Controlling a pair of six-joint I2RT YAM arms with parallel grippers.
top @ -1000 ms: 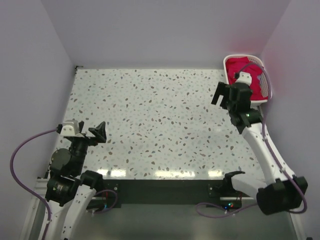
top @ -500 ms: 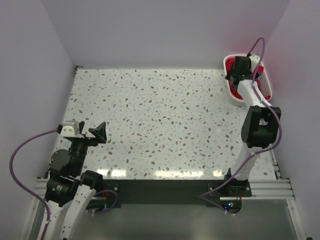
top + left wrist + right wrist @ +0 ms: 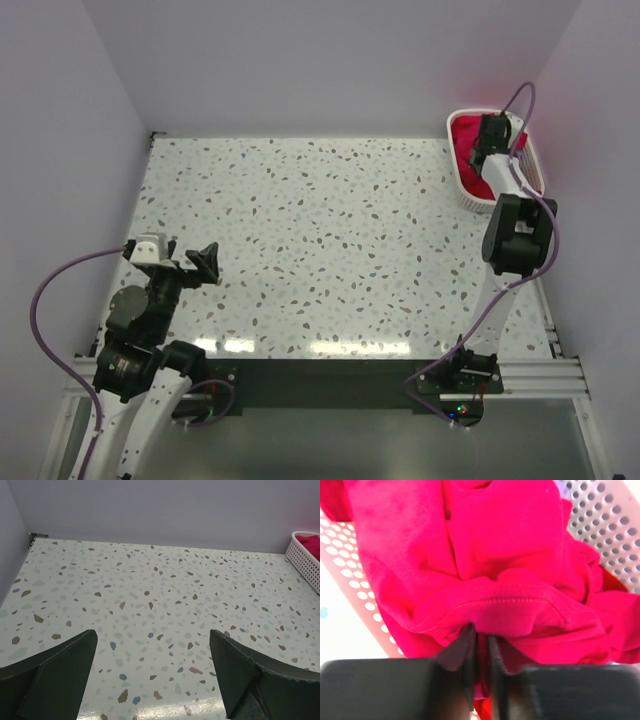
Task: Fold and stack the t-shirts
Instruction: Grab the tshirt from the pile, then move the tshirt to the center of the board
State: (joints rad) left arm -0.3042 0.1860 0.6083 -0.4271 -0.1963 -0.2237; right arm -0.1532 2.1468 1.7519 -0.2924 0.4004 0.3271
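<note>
Crimson t-shirts lie bunched in the white slotted basket at the table's far right corner. In the right wrist view the red t-shirts fill the frame, and my right gripper is shut on a hemmed fold of the top one. From above, the right gripper reaches down into the basket. My left gripper hovers open over the near left of the table, and the left wrist view shows the left gripper with nothing between its fingers. A bit of a lavender shirt shows in the basket.
The speckled table is walled on the left, back and right. The basket shows at the right edge of the left wrist view with red cloth inside. Its perforated wall is close around the right gripper.
The right arm swung out and reached into the basket, and its jaws closed on a fold of red t-shirt. The left arm shifted slightly; its gripper stayed open.
</note>
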